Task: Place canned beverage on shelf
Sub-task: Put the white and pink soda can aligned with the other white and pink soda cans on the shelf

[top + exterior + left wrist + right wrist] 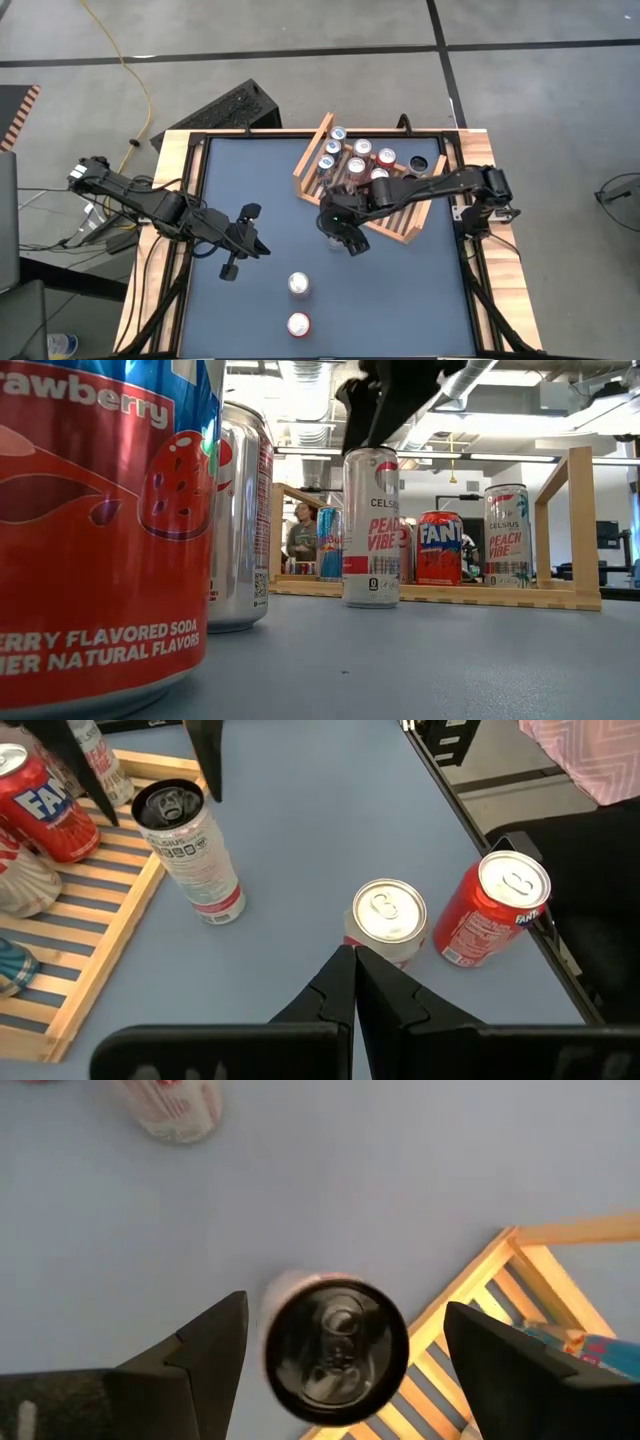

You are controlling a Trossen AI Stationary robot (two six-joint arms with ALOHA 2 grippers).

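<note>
Above the Celsius can (pixel 335 1342) beside the shelf (pixel 405 232), the right gripper (pixel 340 1350) hangs with fingers apart; an off-centre descent could topple it, while the left gripper (pixel 353 982) waits closed.

Floor's (pixel 300 30) plain grey concrete with dark seam lines crossing the top of the overhead frame, plus a yellow cable (pixel 135 80) snaking down at upper left. From table height you get ceiling ducts (pixel 300 380), strip lights (pixel 510 457) and a person (pixel 300 532) standing way back, left of center.
</note>
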